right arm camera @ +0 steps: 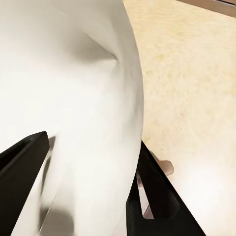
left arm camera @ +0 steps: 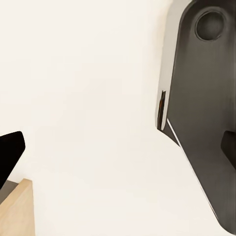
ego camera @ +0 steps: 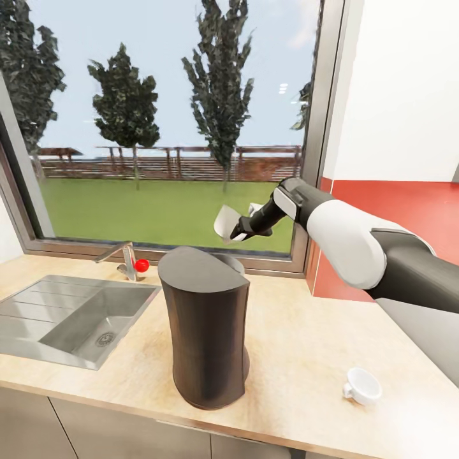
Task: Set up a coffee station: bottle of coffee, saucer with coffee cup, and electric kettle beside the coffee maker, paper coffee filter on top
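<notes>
Right arm is reaching in from 3 o'clock toward the window, above the bench (ego camera: 299, 357). Its pincer (ego camera: 239, 233) is clenched on the paper filter (ego camera: 224, 223), which is hanging as a white curved sheet in the air, up and behind the coffee maker (ego camera: 205, 328) at roughly its 1 o'clock, apart from the top.

In the right wrist view the filter (right arm camera: 73, 98) is bulging close to the lens, with dark fingers (right arm camera: 152, 196) flanking it on both sides and the bench (right arm camera: 196, 73) lying pale beyond.

Coffee maker is standing upright near the bench's front edge, flat top bare. Sink (ego camera: 70, 319) is sitting at its 9 o'clock, with the tap (ego camera: 124, 258) and a small red knob (ego camera: 141, 264) at 10 o'clock by the window sill.

Cup (ego camera: 362, 386) is resting directly on the bench at 4 o'clock from the coffee maker, well apart from it, near the front edge.

Left wrist view is showing a pale wall, a dark grey body panel (left arm camera: 206, 113) and a black fingertip (left arm camera: 10, 152); cannot tell whether the left pincer is released or clenched.
</notes>
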You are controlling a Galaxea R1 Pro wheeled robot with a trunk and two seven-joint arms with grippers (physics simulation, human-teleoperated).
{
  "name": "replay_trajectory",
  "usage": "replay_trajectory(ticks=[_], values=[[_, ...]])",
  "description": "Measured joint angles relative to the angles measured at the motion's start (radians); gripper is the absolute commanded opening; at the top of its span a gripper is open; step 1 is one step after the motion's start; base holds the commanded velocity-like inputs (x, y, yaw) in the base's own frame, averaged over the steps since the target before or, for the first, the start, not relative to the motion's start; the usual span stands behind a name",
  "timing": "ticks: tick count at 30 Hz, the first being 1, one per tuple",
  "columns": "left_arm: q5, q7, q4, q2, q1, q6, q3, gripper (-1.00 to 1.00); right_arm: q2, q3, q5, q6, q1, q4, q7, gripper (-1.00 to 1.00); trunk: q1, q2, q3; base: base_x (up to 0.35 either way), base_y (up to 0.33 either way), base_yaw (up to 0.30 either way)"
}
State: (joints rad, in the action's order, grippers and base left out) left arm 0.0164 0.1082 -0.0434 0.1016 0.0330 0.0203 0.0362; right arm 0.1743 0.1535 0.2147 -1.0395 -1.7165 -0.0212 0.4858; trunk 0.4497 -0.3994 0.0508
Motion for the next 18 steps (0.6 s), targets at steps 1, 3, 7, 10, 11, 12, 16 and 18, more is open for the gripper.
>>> replay_trajectory(ticks=[1,3,7,10,11,12,16,18], values=[[0.000,0.000,0.000,0.000,0.000,0.000,0.000,1.00,0.000,0.000,0.000,0.000,0.000,0.000,0.000,-1.00,0.000,0.000,0.000,0.000,0.000,0.000],[0.000,0.000,0.000,-0.001,0.000,0.000,0.000,1.00,0.000,0.000,0.000,-0.001,0.000,0.001,-0.001,-1.00,0.000,0.000,0.000,0.000,0.000,0.000],[0.000,0.000,-0.001,0.000,-0.001,0.000,0.000,1.00,0.000,-0.003,0.001,-0.004,0.000,0.003,-0.001,-1.00,0.000,0.000,0.000,0.000,0.000,0.000],[0.000,0.000,-0.001,0.000,-0.001,0.001,0.000,1.00,0.000,-0.003,0.001,-0.004,0.000,0.004,-0.002,-1.00,0.000,0.000,0.000,-0.027,0.000,0.000],[0.000,0.000,-0.001,0.000,-0.001,0.001,0.000,1.00,0.000,-0.003,0.002,-0.004,0.000,0.004,-0.001,-1.00,0.000,0.000,0.000,-0.165,0.000,0.000],[0.000,0.000,-0.001,0.000,-0.001,0.001,0.000,1.00,0.000,-0.003,0.002,-0.004,0.000,0.004,-0.002,-1.00,0.000,0.000,0.000,-0.199,0.000,0.000],[0.000,0.000,-0.001,0.000,-0.002,0.001,0.000,1.00,0.000,-0.004,0.001,-0.004,0.000,0.004,-0.002,-1.00,0.000,0.000,0.000,-0.139,0.000,0.000],[0.000,0.000,-0.001,0.000,-0.002,0.001,0.000,1.00,0.000,-0.004,0.001,-0.004,0.000,0.004,-0.002,-1.00,0.000,0.000,0.000,-0.030,0.000,0.000]])
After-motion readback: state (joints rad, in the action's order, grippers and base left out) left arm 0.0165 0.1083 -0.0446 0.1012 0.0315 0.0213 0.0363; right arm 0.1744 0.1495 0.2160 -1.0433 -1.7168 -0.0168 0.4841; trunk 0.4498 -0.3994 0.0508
